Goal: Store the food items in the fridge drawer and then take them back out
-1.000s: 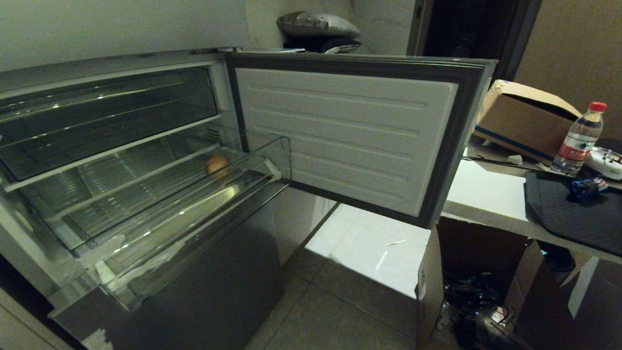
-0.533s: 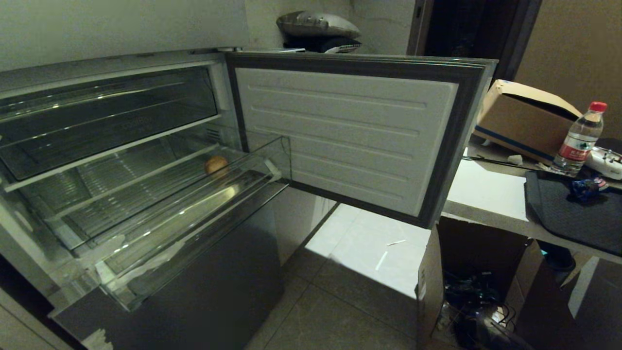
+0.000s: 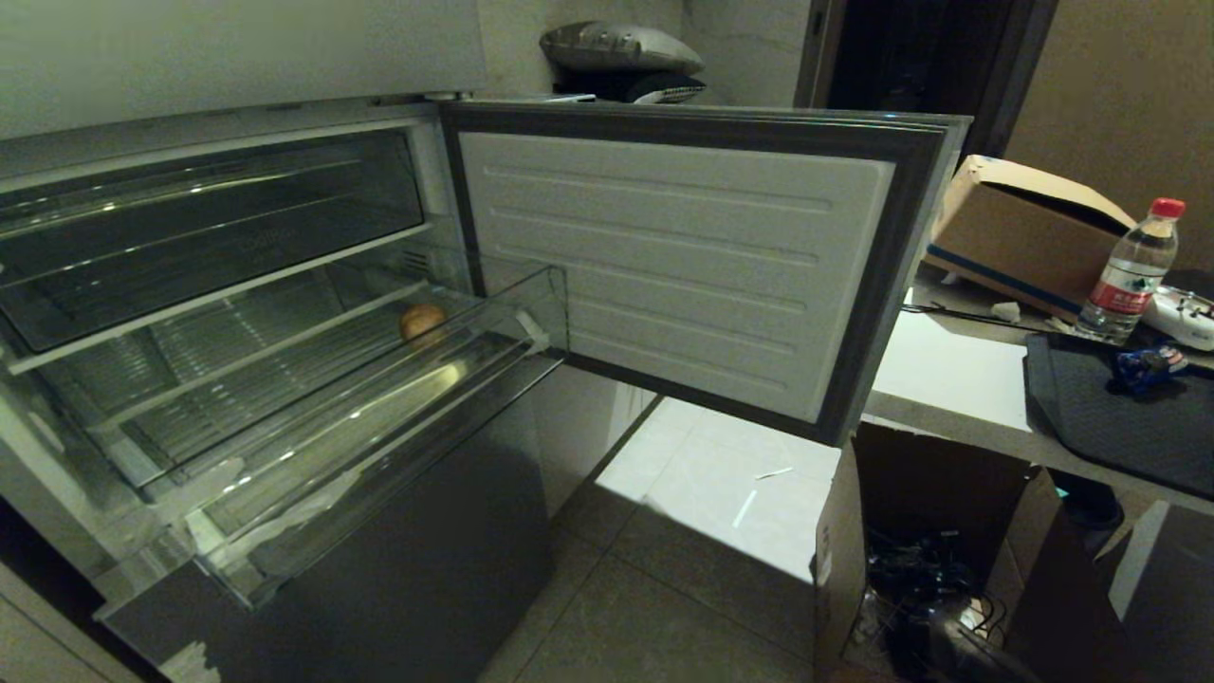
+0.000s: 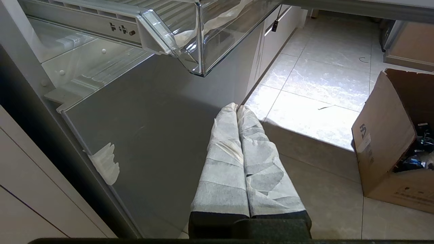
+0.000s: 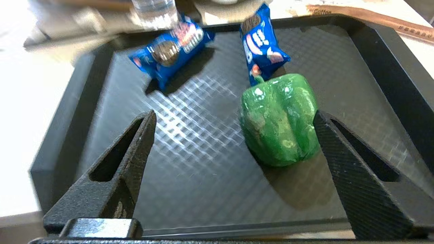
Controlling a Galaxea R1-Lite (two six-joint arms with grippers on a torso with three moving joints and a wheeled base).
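Note:
A small tan-brown potato-like food item (image 3: 422, 321) lies in the pulled-out clear fridge drawer (image 3: 531, 334), near its right end. Neither arm shows in the head view. My right gripper (image 5: 234, 120) hangs open over a black tray (image 5: 203, 176). A glossy green pepper (image 5: 279, 118) lies on that tray between the fingers, close against one fingertip (image 5: 322, 122). Two blue cookie packets (image 5: 171, 51) (image 5: 261, 49) lie beyond it. My left gripper (image 4: 236, 107) is shut, its taped fingers pressed together, low in front of the grey lower door panel (image 4: 152, 135) under the drawer's corner (image 4: 200, 51).
The open fridge door (image 3: 683, 266) stands between the drawer and the counter (image 3: 939, 370) that bears the tray (image 3: 1119, 417). A water bottle (image 3: 1133, 270) and a cardboard box (image 3: 1020, 228) stand behind the tray. Another open cardboard box (image 3: 910, 531) sits on the tiled floor.

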